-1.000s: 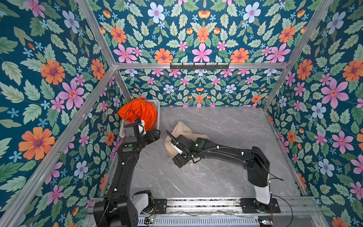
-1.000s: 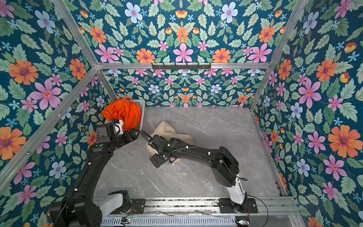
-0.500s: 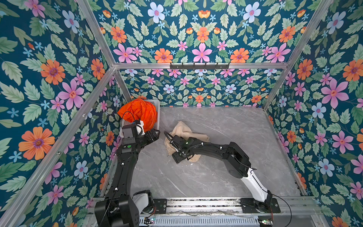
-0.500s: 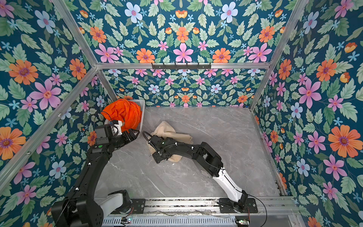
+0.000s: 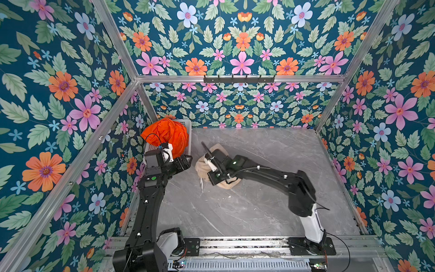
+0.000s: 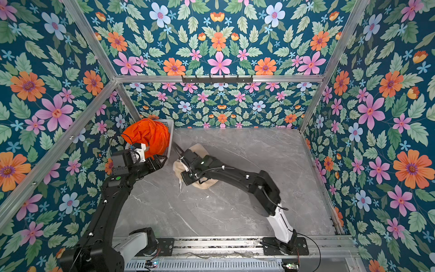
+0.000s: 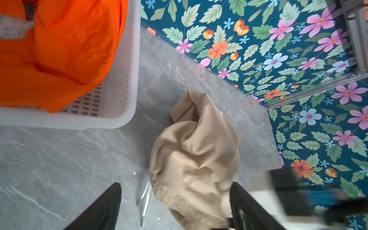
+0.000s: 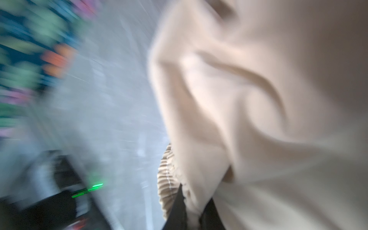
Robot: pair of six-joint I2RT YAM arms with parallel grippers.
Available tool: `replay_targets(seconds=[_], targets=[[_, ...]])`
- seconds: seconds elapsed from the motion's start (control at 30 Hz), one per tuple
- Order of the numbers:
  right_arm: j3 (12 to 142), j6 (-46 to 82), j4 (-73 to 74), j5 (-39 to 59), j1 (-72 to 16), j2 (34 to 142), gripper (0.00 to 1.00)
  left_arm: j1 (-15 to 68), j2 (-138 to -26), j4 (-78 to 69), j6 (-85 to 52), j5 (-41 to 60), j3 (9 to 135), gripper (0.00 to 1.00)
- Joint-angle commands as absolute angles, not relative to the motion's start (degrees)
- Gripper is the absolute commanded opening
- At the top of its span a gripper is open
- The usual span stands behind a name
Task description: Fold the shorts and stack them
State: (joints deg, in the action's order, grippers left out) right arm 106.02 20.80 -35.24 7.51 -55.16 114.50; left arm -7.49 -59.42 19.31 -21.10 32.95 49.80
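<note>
Beige shorts (image 8: 249, 99) lie crumpled on the grey tabletop (image 5: 259, 200). The right pincer (image 8: 194, 216) is pressed together on cloth by their gathered waistband; the blurred right wrist view shows this pinch, and both top views show the pincer at the cloth. Left pincer (image 7: 173, 211) stands spread wide in the left wrist view, gripping nothing. Orange shorts (image 5: 167, 134) fill the white perforated basket (image 5: 186, 123) in the far left corner.

Teal wallpaper (image 5: 242, 47) with orange, pink and pale-blue flowers covers the walls at nine, twelve and three o'clock, framed by aluminium bars (image 5: 306, 79). A black hook rail (image 5: 239, 80) sits at twelve o'clock above the grey marble-patterned tabletop (image 5: 259, 207). A slotted aluminium rail (image 5: 235, 243) runs along six o'clock.
</note>
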Motion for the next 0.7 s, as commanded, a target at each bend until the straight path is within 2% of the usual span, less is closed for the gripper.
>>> replay_targets(seconds=[0.0, 0.13, 0.23, 0.33, 0.47, 0.67], targets=[[107.1, 23.0, -28.4, 19.6, -52.8, 106.3, 0.05, -7.6, -58.7, 21.7, -18.8, 29.4, 53.1, 0.86], [114.4, 23.3, -29.6, 27.6, -51.9, 102.9, 0.05, -7.6, -59.8, 27.7, -16.6, 23.2, 59.8, 0.86], [112.3, 27.6, -24.5, 32.6, -50.3, 98.6, 0.05, -7.6, -59.9, 28.4, -16.1, 22.0, 62.6, 0.87], [101.3, 35.7, -14.8, 34.5, -45.1, 91.1, 0.05, -7.6, -60.2, 28.0, -15.9, 22.5, 63.5, 0.86], [80.0, 45.4, -5.2, 32.6, -34.0, 83.2, 0.05, -7.5, -61.1, 26.8, -15.4, 25.1, 61.7, 0.84], [54.0, 48.1, -1.7, 29.5, -18.2, 79.1, 0.04, -6.8, -61.5, 22.2, -15.3, 32.7, 55.1, 0.81]])
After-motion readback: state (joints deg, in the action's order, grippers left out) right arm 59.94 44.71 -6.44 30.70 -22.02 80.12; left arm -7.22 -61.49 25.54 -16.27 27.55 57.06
